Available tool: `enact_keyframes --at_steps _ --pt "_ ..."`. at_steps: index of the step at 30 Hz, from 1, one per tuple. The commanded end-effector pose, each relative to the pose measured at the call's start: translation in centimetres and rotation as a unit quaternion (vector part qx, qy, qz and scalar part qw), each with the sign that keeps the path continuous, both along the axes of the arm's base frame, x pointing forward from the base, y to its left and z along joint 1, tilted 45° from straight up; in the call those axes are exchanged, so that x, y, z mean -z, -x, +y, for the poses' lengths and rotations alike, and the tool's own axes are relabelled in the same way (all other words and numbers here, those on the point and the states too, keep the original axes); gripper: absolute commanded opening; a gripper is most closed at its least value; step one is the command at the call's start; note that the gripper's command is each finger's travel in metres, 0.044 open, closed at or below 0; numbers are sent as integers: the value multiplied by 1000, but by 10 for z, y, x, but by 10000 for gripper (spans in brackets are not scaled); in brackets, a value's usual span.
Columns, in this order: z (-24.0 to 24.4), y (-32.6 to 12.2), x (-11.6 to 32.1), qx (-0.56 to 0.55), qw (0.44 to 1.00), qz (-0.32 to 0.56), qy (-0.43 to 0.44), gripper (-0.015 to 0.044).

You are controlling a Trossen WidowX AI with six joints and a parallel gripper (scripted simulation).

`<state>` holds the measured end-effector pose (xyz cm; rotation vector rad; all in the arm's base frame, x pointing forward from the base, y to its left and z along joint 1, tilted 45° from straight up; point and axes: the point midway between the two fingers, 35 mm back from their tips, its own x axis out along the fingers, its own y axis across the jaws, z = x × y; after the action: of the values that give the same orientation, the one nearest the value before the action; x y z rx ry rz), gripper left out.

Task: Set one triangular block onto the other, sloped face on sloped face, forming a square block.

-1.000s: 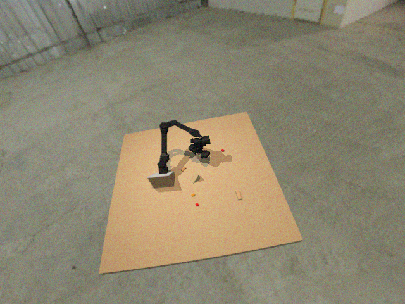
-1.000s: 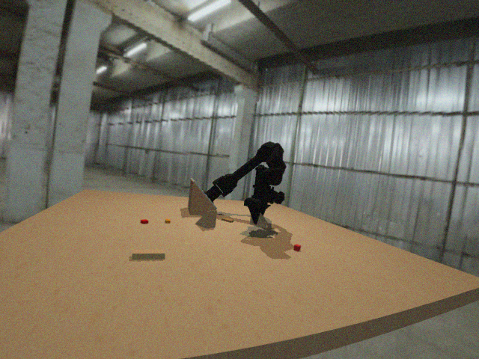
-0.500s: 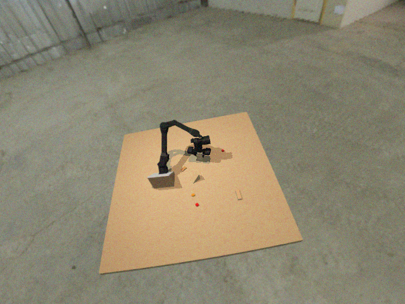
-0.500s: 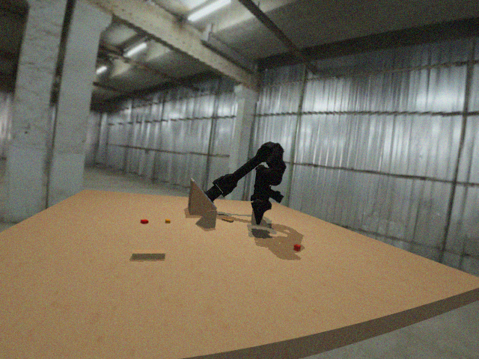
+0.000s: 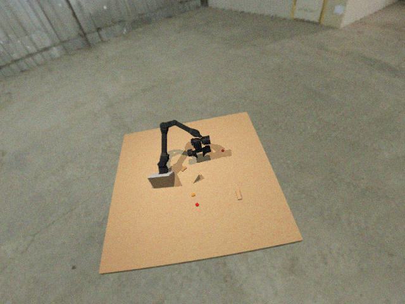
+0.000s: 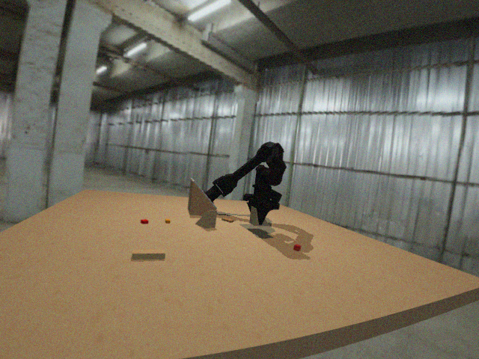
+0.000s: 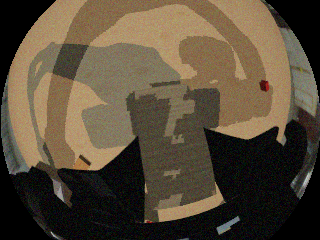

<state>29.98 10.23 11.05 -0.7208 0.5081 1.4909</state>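
Note:
My gripper [image 5: 200,154] [image 6: 258,221] [image 7: 168,134] is shut on one grey-brown triangular block [image 6: 254,215] [image 7: 175,150]. In the wrist view a broad face of it fills the space between the fingers; in the top view the hand mostly hides it. It is held a little above the table [image 5: 147,235] [image 6: 232,293], with its shadow below. The other triangular block [image 5: 198,178] [image 6: 208,221] rests on the table, apart from the held one, nearer the front in the top view and to the left in the exterior view. The exact tilt of the held block's sloped face is unclear.
A slanted panel [image 5: 163,181] [image 6: 197,203] stands by the arm's base. A small tan block [image 5: 183,168] [image 6: 227,218] lies near the loose triangular block. Also present are an orange cube [image 5: 193,194], a red piece [image 5: 197,204], another red piece [image 5: 223,150] [image 6: 297,247] and a flat bar [image 5: 238,194].

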Motion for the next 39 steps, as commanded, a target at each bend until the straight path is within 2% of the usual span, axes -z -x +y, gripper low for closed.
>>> enact_keyframes --at_steps 1,11,39 --pt "0 0 0 -39 999 -38 1 0" --pt "0 0 0 -112 988 -110 5 0" --pt "20 -1 19 -107 989 -106 5 0"
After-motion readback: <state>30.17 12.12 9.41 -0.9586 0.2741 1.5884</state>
